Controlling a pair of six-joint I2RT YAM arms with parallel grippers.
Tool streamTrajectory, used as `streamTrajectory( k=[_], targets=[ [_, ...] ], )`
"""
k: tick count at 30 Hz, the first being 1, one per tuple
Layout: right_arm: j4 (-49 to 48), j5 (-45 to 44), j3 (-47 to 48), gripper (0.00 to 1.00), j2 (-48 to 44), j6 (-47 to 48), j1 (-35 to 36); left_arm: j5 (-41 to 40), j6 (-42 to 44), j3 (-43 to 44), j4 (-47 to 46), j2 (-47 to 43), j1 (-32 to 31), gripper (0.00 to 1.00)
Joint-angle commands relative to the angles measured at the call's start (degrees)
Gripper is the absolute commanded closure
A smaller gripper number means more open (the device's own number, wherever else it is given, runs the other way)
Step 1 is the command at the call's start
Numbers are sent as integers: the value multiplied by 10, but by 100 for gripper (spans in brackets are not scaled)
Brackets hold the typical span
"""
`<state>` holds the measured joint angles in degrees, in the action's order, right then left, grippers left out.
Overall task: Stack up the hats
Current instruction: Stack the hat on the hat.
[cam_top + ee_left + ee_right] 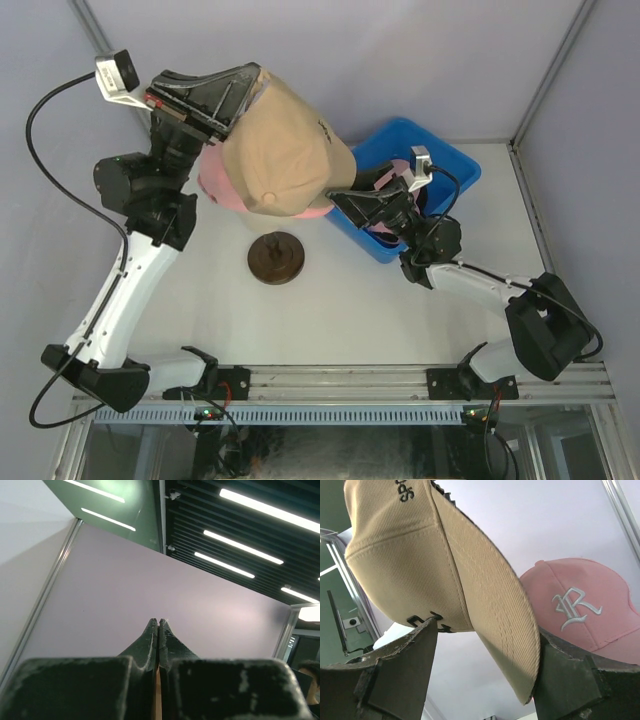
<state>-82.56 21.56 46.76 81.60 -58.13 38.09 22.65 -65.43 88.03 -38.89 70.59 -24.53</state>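
Tan cap [285, 150]: ribbed fabric, button on crown, dark stitched lettering on front. Raised and tilted, with brim hanging down edge-on in right wrist view. Back edge pinched in left gripper [158, 626], fingers closed flat on fabric. Hangs over pink cap [213, 185], hiding most of it from above. Contact between the two unclear.

Pink cap: rounded crown upright, ornate white "R" on front, pink edges showing beneath tan cap.
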Motion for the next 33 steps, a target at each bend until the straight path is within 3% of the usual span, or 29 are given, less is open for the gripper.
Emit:
streamTrajectory(
  k=[1,25,33],
  targets=[
    [-34,8,17,33,3,-7,-5,-31,-10,-15,-13,-16,7,100],
    [-23,60,37,33,-7,-7,0,-232,16,-2,178,-42,13,100],
    [49,74,32,33,-43,-7,6,-284,32,0,217,-56,7,100]
  ],
)
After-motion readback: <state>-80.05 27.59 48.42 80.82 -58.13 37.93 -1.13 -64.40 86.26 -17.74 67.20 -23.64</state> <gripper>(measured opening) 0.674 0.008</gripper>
